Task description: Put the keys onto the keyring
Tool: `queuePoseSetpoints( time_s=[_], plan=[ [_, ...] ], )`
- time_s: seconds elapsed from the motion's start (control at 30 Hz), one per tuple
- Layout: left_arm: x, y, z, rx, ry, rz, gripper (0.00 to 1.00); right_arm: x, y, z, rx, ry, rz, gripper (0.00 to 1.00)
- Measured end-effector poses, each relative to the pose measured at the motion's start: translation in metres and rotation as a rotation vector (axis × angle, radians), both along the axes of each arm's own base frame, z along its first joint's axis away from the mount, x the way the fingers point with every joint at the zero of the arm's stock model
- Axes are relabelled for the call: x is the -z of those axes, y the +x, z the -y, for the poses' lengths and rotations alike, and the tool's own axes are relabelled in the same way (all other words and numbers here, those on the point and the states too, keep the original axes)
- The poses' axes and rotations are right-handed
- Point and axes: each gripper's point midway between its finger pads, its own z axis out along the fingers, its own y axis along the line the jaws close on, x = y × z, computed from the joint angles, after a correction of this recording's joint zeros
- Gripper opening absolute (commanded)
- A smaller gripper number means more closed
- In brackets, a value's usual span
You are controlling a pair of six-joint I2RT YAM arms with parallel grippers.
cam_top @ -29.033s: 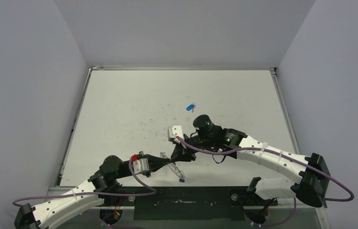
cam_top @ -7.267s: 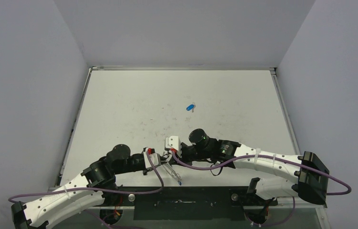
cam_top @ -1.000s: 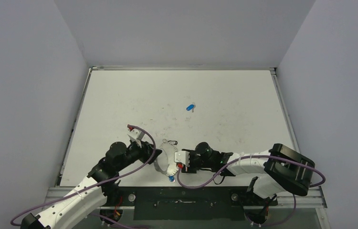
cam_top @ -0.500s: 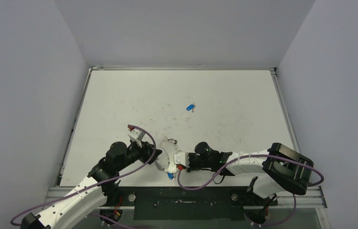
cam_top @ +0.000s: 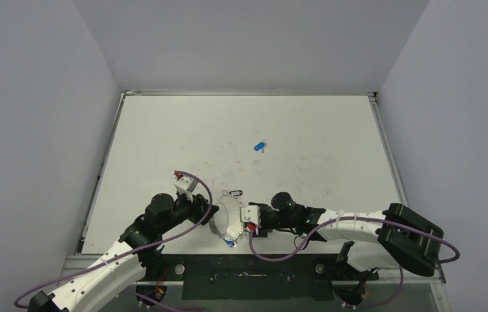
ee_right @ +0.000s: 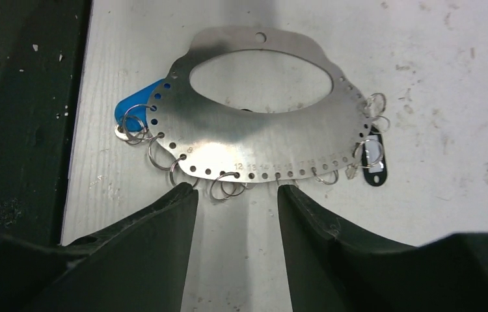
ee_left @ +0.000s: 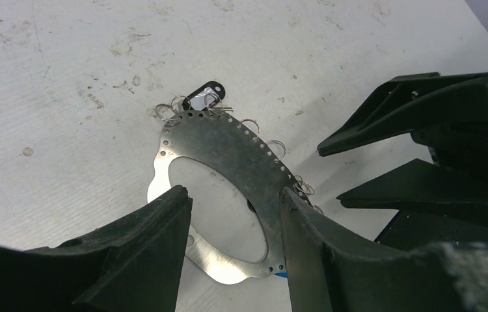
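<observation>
The keyring (cam_top: 223, 233), a flat silver oval plate with small loops along one edge, lies on the table between both arms. A black key tag (ee_right: 375, 162) hangs on one end of its loop row and a blue key (ee_right: 134, 110) on the other. A second blue key (cam_top: 259, 146) lies loose farther back. My left gripper (ee_left: 235, 195) hovers open over the keyring (ee_left: 228, 146), its fingers straddling the hole. My right gripper (ee_right: 236, 190) is open with nothing between its fingers. Its tips are just short of the loops on the keyring (ee_right: 261, 140).
The black front rail (ee_right: 27, 130) runs close beside the keyring's blue-key end. My right gripper's fingers (ee_left: 417, 97) fill the right side of the left wrist view. Grey walls (cam_top: 46, 130) enclose the white table (cam_top: 241, 123) on three sides.
The keyring shifted slightly half a second ago and now lies flat again. My right arm swung its elbow out to the right while its gripper stayed at the ring. The left arm held still over the last second.
</observation>
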Motion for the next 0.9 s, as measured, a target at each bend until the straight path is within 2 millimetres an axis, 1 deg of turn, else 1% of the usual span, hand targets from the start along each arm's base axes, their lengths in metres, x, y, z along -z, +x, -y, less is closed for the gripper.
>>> queuePoseSetpoints(
  time_s=[0.1,0.17,0.3,0.4,0.6,0.7,0.9],
  plan=[
    [0.002,-0.001,-0.001,-0.004,0.007,-0.007,0.49,-0.013,0.01,0.003,0.031,0.033,0.045,0.48],
    [0.003,-0.001,-0.002,-0.006,0.009,-0.009,0.49,-0.014,0.02,0.007,0.051,0.03,0.073,0.47],
    [0.003,-0.001,-0.002,-0.007,0.009,-0.009,0.49,-0.002,0.035,0.017,0.071,-0.032,0.111,0.45],
    [0.003,-0.001,-0.002,-0.007,0.008,-0.009,0.49,0.007,0.042,0.018,0.06,-0.072,0.13,0.44],
    [0.003,-0.001,-0.002,-0.008,0.008,-0.012,0.49,0.024,0.045,0.017,0.033,-0.123,0.132,0.42],
    [0.003,-0.002,-0.003,-0.009,0.009,-0.014,0.49,0.025,0.048,0.011,0.018,-0.12,0.13,0.42],
    [0.002,-0.002,-0.004,-0.015,0.007,-0.008,0.49,0.025,0.051,0.001,-0.001,-0.102,0.136,0.36]
  ],
)
